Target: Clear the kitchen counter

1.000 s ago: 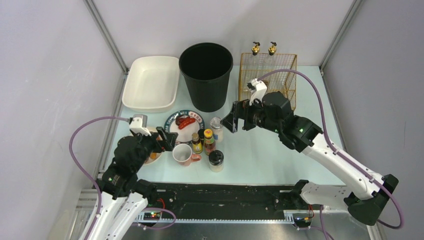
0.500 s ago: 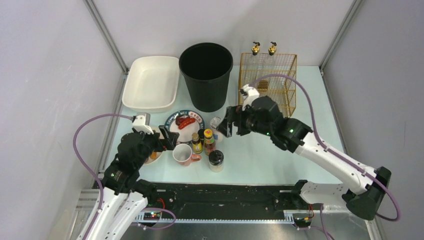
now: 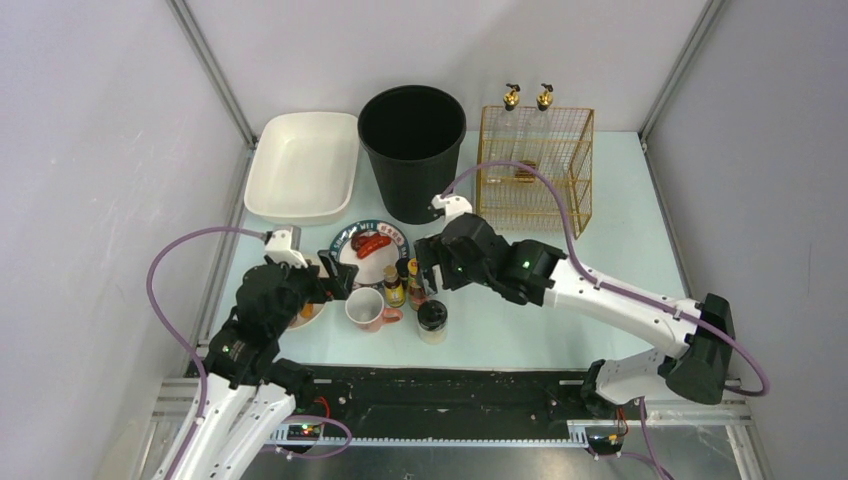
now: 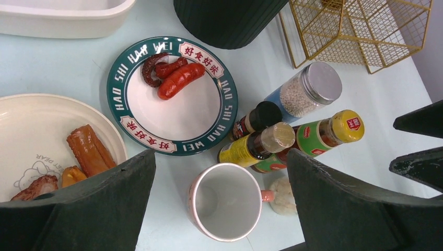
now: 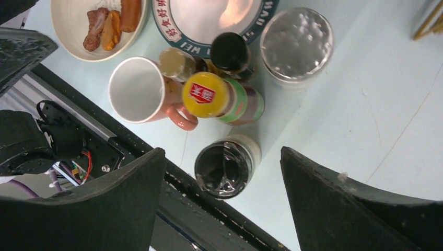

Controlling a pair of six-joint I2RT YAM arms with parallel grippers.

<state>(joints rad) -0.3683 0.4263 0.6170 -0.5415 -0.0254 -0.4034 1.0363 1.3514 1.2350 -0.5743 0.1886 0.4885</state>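
Top external: kitchen counter (image 3: 610, 200), mint-green, spans the cell. It is rigid and fixed, so only its load gets lifted. Black bin (image 3: 412, 150) far centre. Yellow-capped sauce bottle (image 5: 205, 95) near centre: probably light, slick, tippy; grip mid-body. Right gripper (image 3: 428, 268) above it, left gripper (image 3: 333, 277) beside: both jaws wide, empty.

The mint-green surface (image 3: 620, 240) carries a white tray (image 3: 300, 165), black bin (image 3: 410, 190) and gold wire basket (image 3: 535, 160) along its far edge and, nearer (crowded together), a green-rimmed plate (image 4: 116, 91), cream plate (image 4: 31, 125), pink mug (image 4: 224, 204), sauce bottles (image 4: 261, 144) and two jars (image 4: 308, 89).
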